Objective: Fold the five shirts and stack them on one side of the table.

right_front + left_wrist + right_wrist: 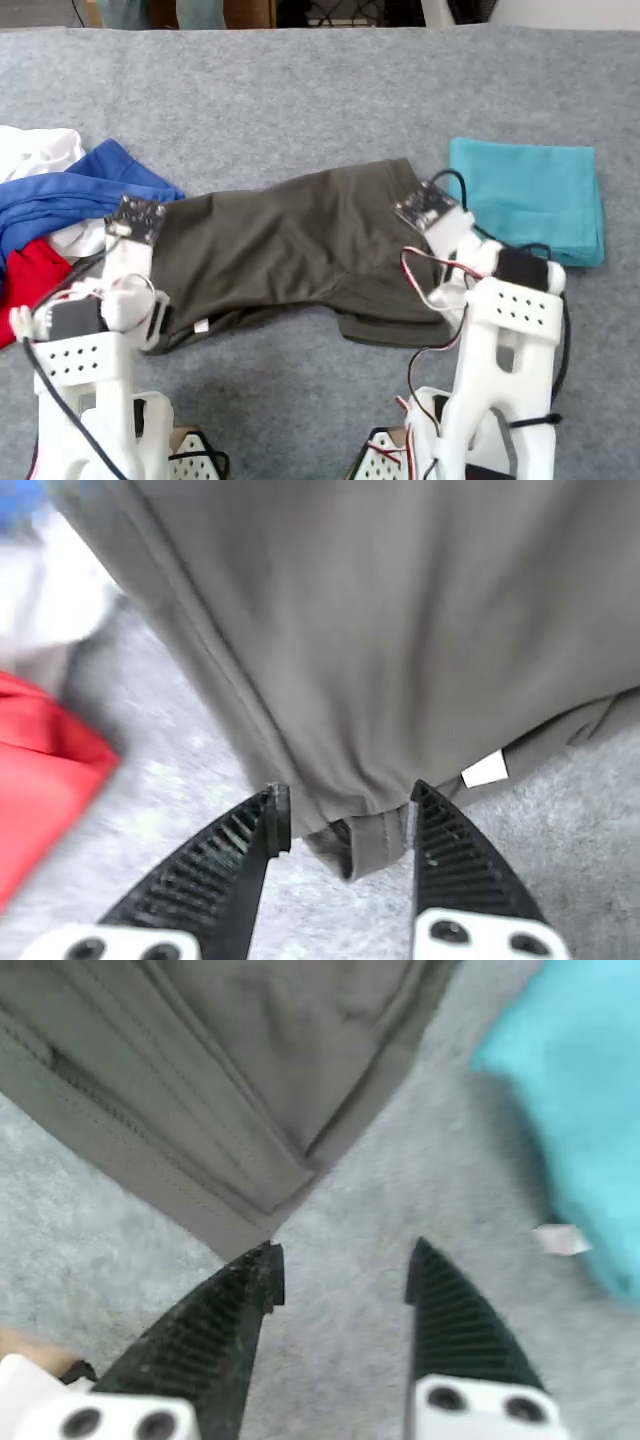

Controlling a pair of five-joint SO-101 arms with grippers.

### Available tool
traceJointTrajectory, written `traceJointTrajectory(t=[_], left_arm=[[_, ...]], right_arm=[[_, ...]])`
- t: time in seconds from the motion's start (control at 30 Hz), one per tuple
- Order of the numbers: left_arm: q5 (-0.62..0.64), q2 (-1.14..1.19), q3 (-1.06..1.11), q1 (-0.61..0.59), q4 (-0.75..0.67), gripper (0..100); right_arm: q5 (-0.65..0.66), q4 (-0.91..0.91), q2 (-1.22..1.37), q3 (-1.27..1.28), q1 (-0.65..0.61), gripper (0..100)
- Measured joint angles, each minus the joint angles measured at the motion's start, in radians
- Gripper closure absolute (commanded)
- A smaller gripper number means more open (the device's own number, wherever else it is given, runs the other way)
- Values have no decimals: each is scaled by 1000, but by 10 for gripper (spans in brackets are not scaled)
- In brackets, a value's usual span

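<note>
Parted wide around the bunched hem of the dark grey shirt (380, 630): left gripper (348, 800), cloth between the fingers but not pinched. Parted wide as well: right gripper (345, 1253), over bare table (340, 1360), the shirt's doubled corner just beside one fingertip (262, 1265), not between the two. Stretched crosswise from one gripper to the other, roughly flat, rumpled along the near edge.

Judged step: taking hold for a fold of this shirt. Next move likely calls for closing the left on the hem, shifting the right onto the corner, then lifting both ends evenly.

Just outward of the right gripper: folded teal shirt (528, 195), probably the start of the stack. Outward of the left: unfolded blue shirt (90, 190), red shirt (30, 280) and white shirt (35, 150), heaped together.
</note>
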Motion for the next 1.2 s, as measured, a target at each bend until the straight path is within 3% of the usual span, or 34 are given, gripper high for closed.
traceJointTrajectory(t=[0.07, 0.23, 0.43, 0.7, 0.9, 1.2], left_arm=[[-5, 0, -106, -3, 60, 986], [69, -2, -241, -3, 17, 968], [262, 61, -25, -11, -356, 971], [396, 196, 345, -14, -852, 971], [405, 209, 344, -49, -904, 971], [405, 209, 344, -51, -905, 971]], right_arm=[[-63, 0, 0, -48, -72, 969], [-216, -6, 92, -144, -315, 983], [-331, -112, 368, -250, -457, 983], [-382, -149, 692, -417, -479, 984], [-382, -153, 787, -431, -500, 984], [-382, -153, 698, -281, -502, 984]])
